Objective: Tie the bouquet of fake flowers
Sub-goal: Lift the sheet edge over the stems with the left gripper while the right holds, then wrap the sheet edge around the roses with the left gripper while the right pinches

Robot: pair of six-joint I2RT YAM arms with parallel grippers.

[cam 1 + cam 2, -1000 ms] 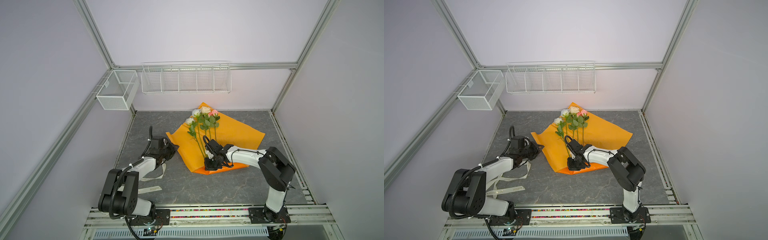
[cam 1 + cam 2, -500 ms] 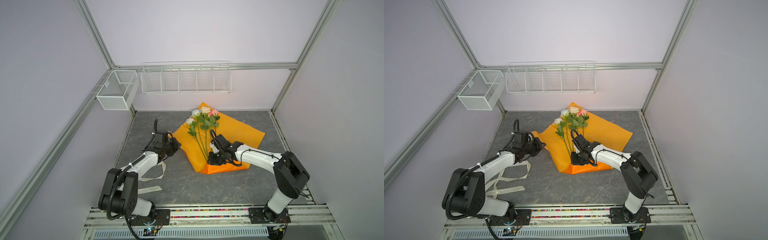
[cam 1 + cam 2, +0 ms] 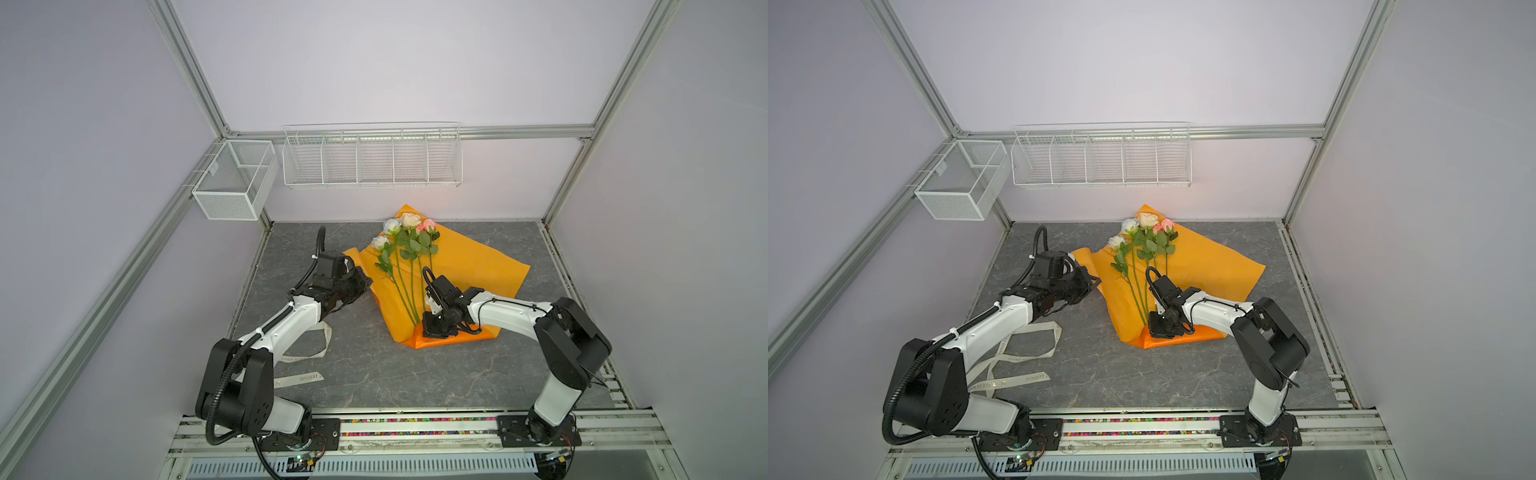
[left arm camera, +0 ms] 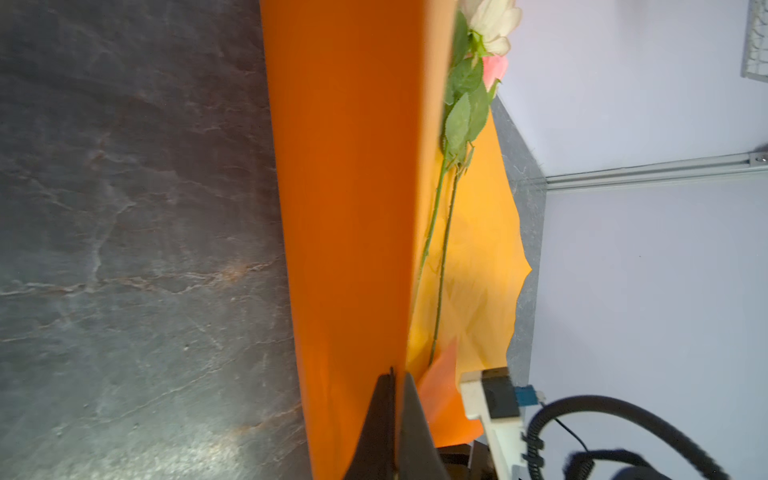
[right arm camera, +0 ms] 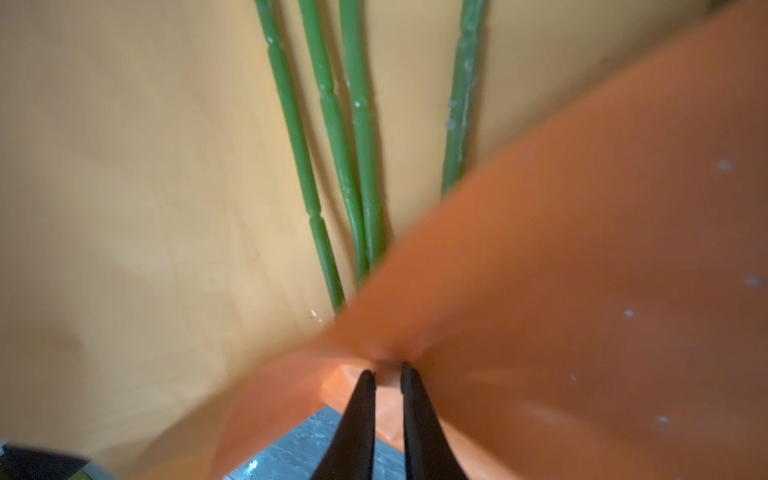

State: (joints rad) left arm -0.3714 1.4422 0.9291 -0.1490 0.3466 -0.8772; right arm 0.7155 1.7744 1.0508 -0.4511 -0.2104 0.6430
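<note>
Both top views: left jaws gripped orange paper (image 3: 478, 266) at 9 o'clock of bouquet (image 3: 411, 249), right jaws pinched its 6 o'clock fold; looked light, floppy, so best held low on stems.

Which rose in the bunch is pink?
The pink rose is the rightmost head in both top views, right beside the cream rose; the rest look white.

The tabletop (image 3: 415, 374) is a dark grey slab veined like stone. A sheet of orange paper (image 3: 469, 266) lies spread over its middle and back, with the left side lifted off the surface and the near corner folded over. A cream ribbon (image 3: 1027, 379) with printed lettering lies looped at the near left, apart from the paper.
</note>
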